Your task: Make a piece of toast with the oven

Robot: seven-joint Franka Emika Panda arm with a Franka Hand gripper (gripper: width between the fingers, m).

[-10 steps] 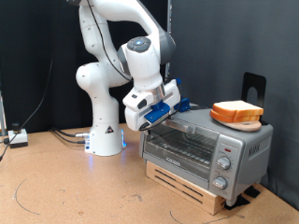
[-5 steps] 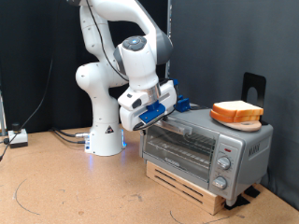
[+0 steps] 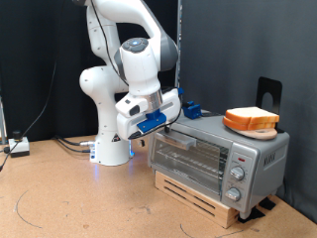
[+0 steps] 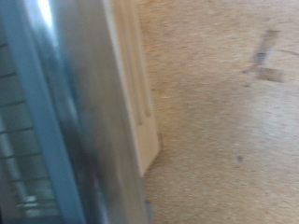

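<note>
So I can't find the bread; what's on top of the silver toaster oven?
Two stacked cream, brown-crusted bread slices lie on the silver-grey toaster oven's top, near its knob side. Their undersides are hidden. The gripper is at the door's upper edge.

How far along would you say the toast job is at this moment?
Early. The slices of bread lie on top of the oven, not inside. The tool is at the door's upper edge on the exterior view's left, the door seemingly slightly ajar. Loading and toasting remain.
</note>
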